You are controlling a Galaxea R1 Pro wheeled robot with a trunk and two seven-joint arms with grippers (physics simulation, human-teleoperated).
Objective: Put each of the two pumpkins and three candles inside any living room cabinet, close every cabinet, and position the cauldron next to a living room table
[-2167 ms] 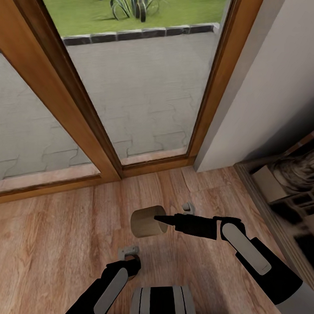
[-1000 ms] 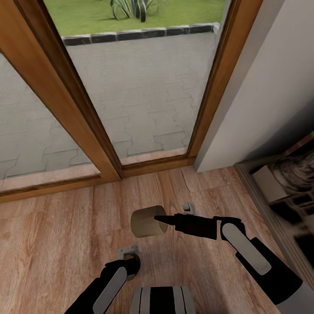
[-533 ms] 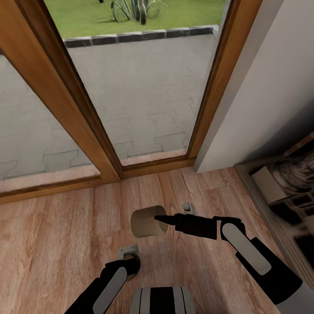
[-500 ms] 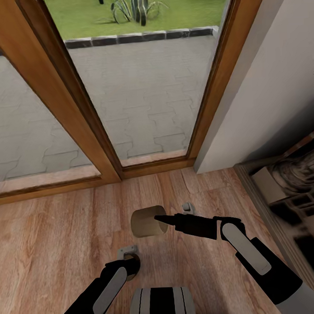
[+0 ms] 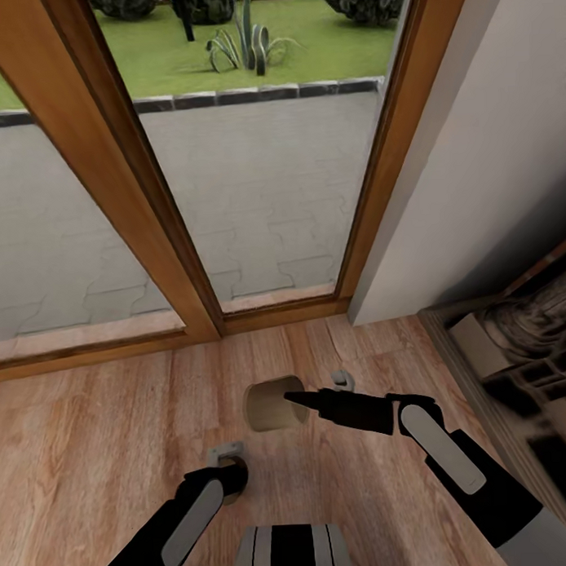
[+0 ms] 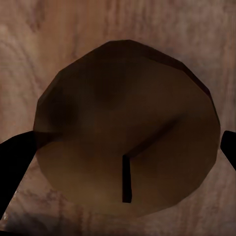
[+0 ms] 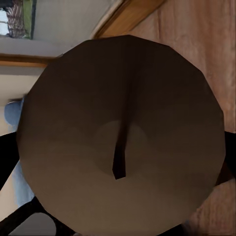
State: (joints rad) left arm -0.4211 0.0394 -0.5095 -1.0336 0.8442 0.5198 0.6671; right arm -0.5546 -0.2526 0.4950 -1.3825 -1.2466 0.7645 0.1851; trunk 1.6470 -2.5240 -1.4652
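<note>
My right end effector (image 5: 289,399) clamps a candle (image 5: 271,403), axis horizontal, above open floor (image 5: 92,436); door frame (image 5: 142,214) ahead. Left end effector (image 5: 228,472) grips a second candle (image 6: 128,128).

Beige-brown candle (image 5: 271,403), dark wick, perhaps; wood-grain floor (image 5: 93,453).

Head cam looks down over floor (image 5: 92,436) & glass door (image 5: 263,194); both wrist cams v. close on candles

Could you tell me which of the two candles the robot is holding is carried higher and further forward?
The candle in the right gripper: that candle is held out ahead, clear of the floor. The left gripper's candle sits lower and closer to the trunk.
</note>
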